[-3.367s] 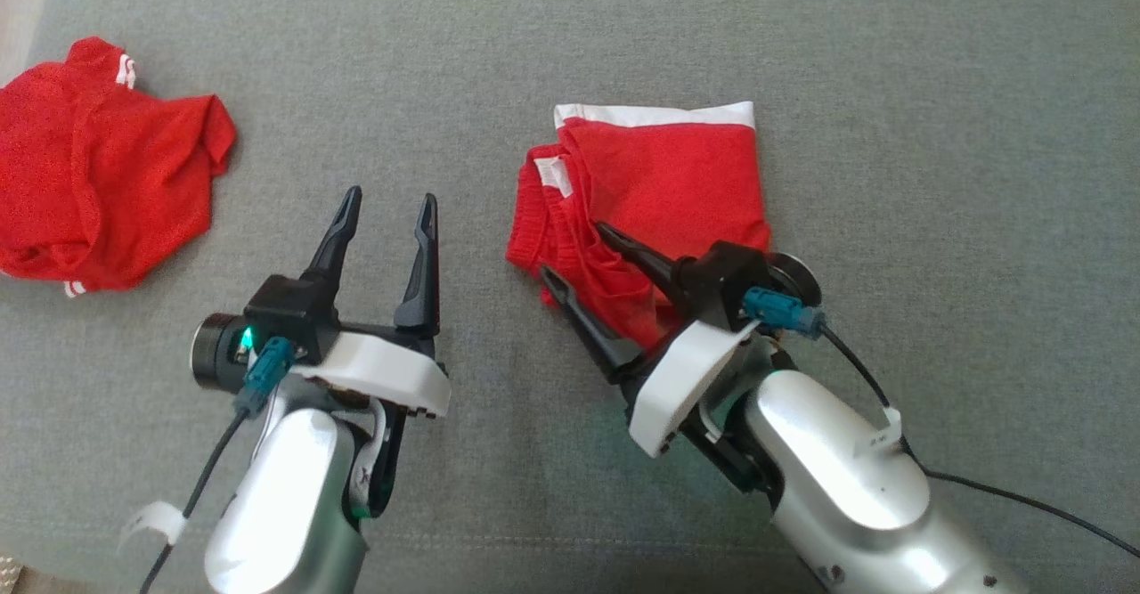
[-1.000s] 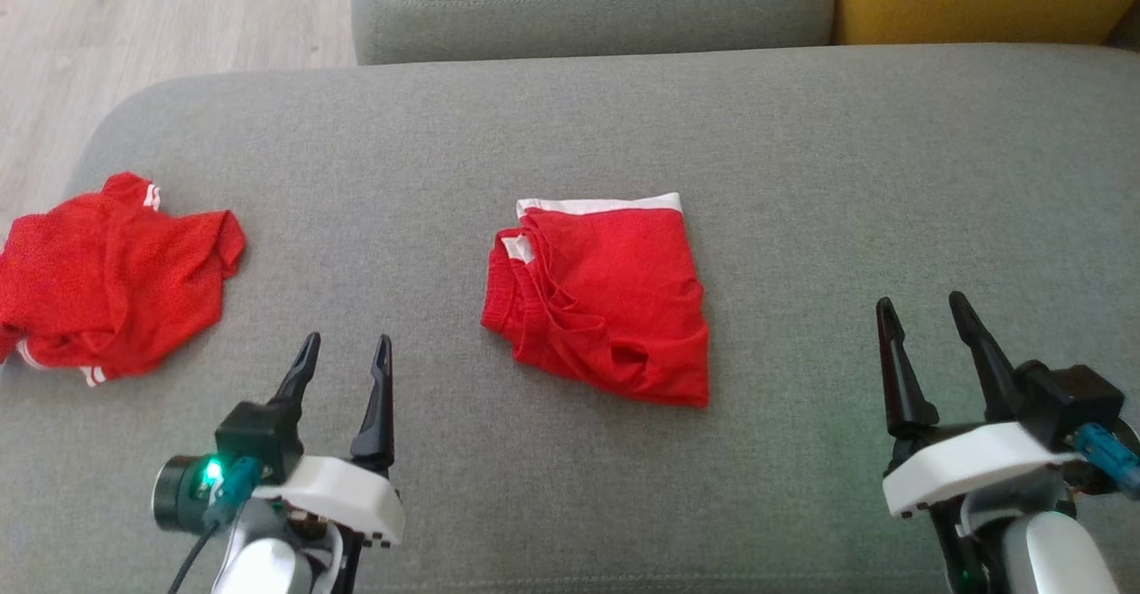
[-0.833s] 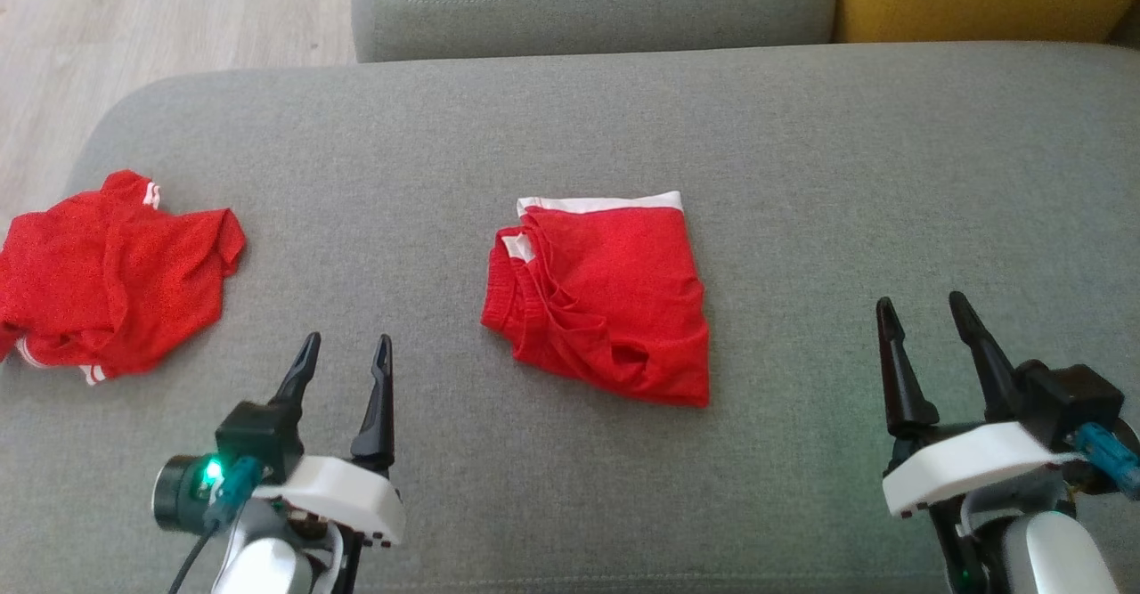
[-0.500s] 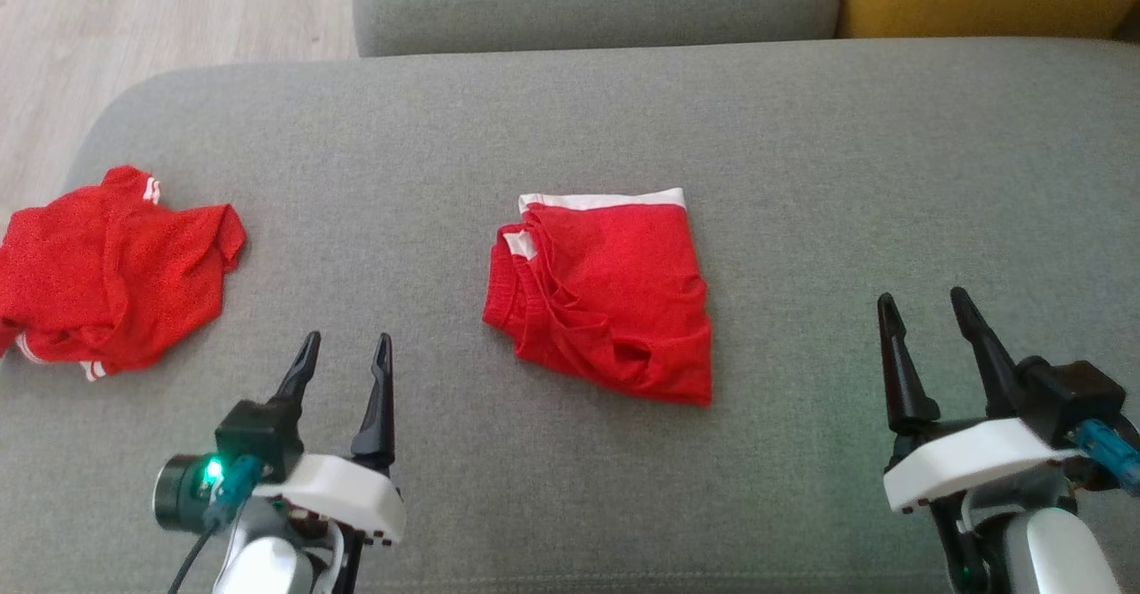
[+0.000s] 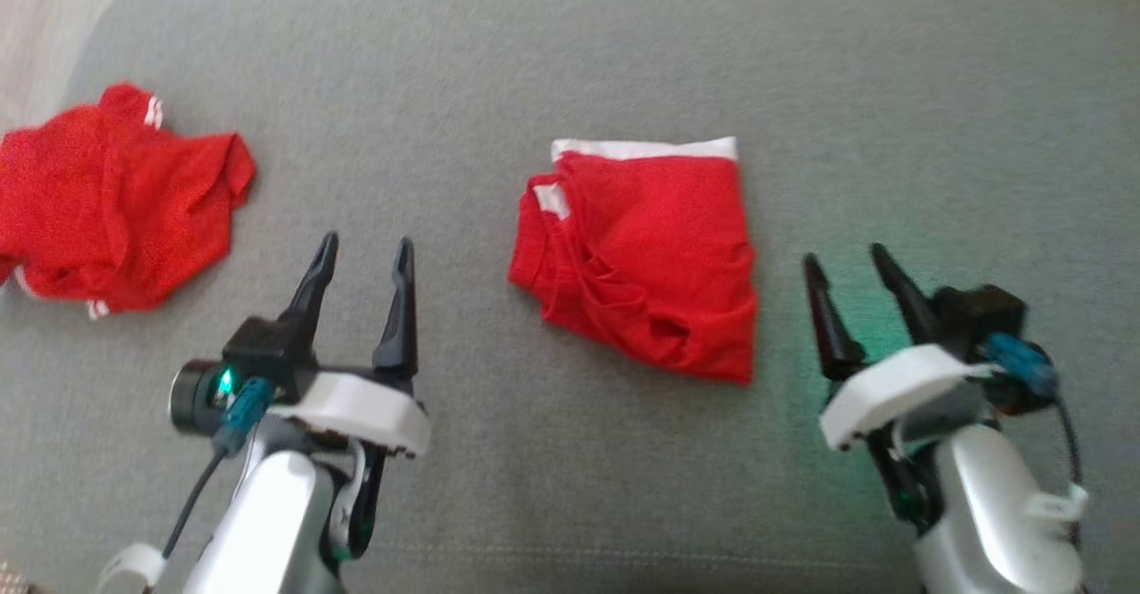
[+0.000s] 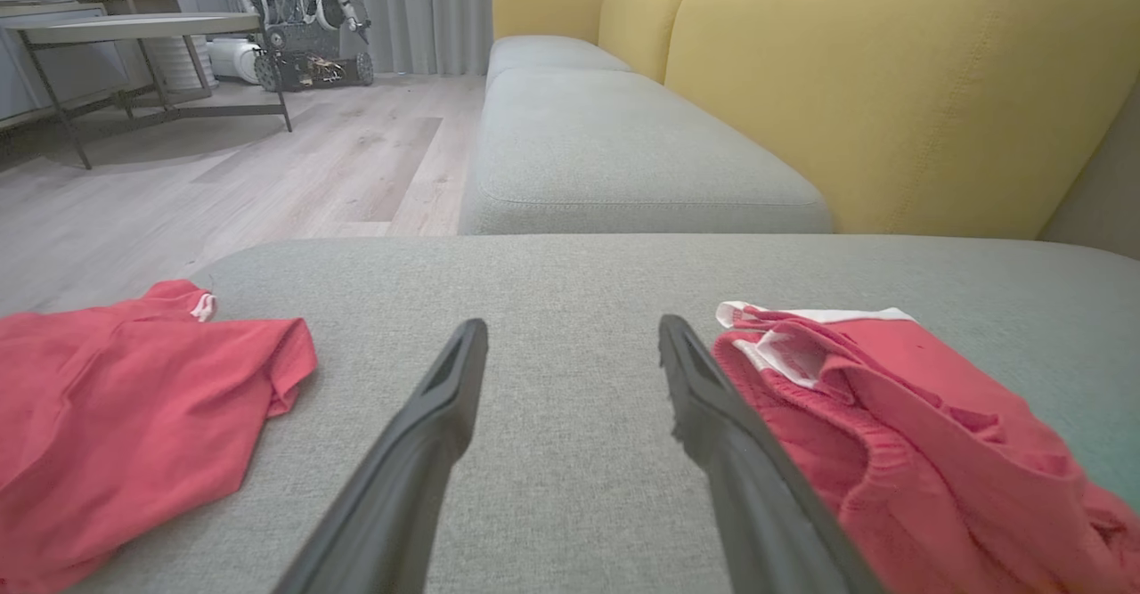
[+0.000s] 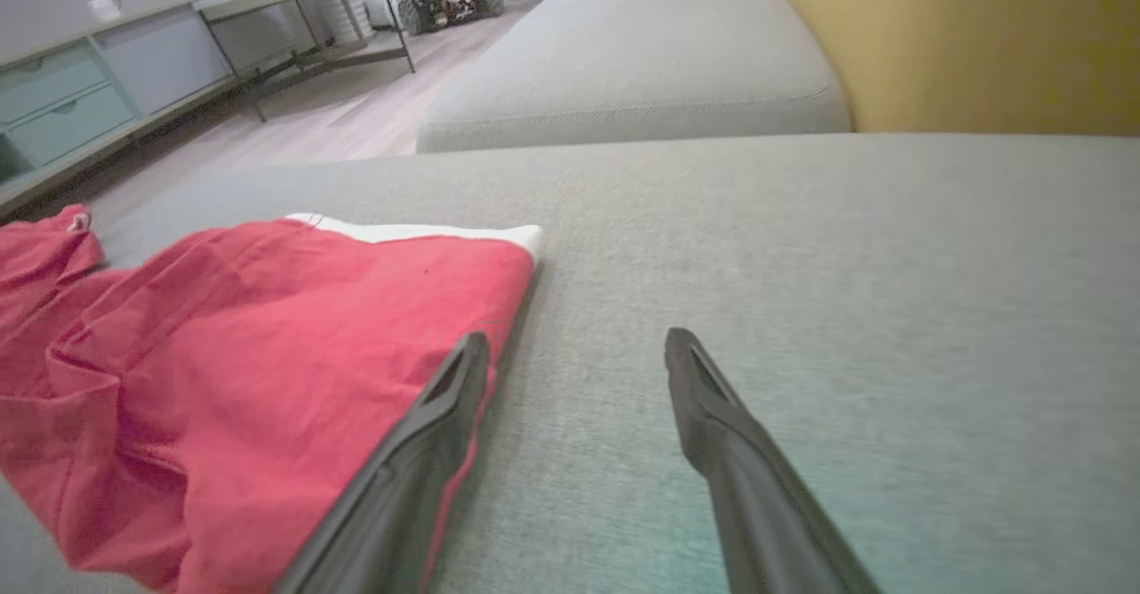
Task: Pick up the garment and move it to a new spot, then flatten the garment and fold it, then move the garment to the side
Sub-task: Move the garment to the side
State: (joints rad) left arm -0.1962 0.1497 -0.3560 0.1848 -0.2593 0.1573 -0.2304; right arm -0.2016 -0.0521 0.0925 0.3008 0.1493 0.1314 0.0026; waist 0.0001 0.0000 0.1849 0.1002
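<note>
Apparently the folding is done: the folded red cloth garment with a white band [image 5: 637, 251] lies in a compact, nearly square packet at the centre of the head view, on the grey fabric sofa cushion [image 5: 552, 60]. What seems left is moving it to the side.

The left gripper [image 5: 367, 240], at lower left, and the right gripper [image 5: 842, 254], at lower right, both stand spread wide and hold nothing. The right one is just beside the packet's right edge.

The next move calls for a grip that pinches all layers together, so the fold survives.

Its white band faces the top of the frame, and its slightly longer axis runs top to bottom, leaning toward lower right.

A crumpled red mesh garment [image 5: 116, 189] sits apart at upper left.
</note>
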